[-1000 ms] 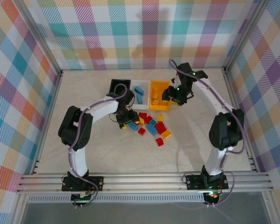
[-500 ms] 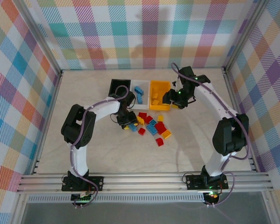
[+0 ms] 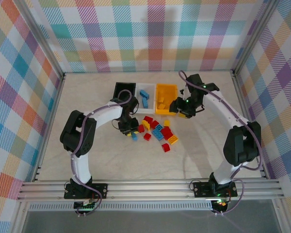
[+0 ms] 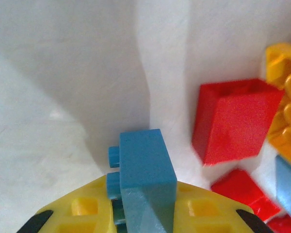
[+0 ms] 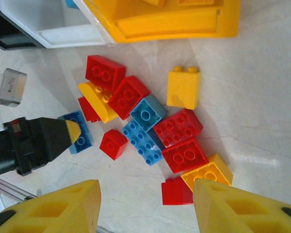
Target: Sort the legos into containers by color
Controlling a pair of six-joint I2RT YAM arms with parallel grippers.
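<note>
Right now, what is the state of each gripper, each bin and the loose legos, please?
left gripper: shut on one blue lego.
right gripper: open, empty.
white bin: upright, holds blue legos.
yellow bin: upright, holds yellow legos.
black bin: upright; contents too dark to tell.
loose legos: unsorted, red, blue and yellow clustered in front of the bins.

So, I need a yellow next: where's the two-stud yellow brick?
Right wrist view, centre-right: the yellow brick sits just below the yellow bin, above a red brick.
</note>
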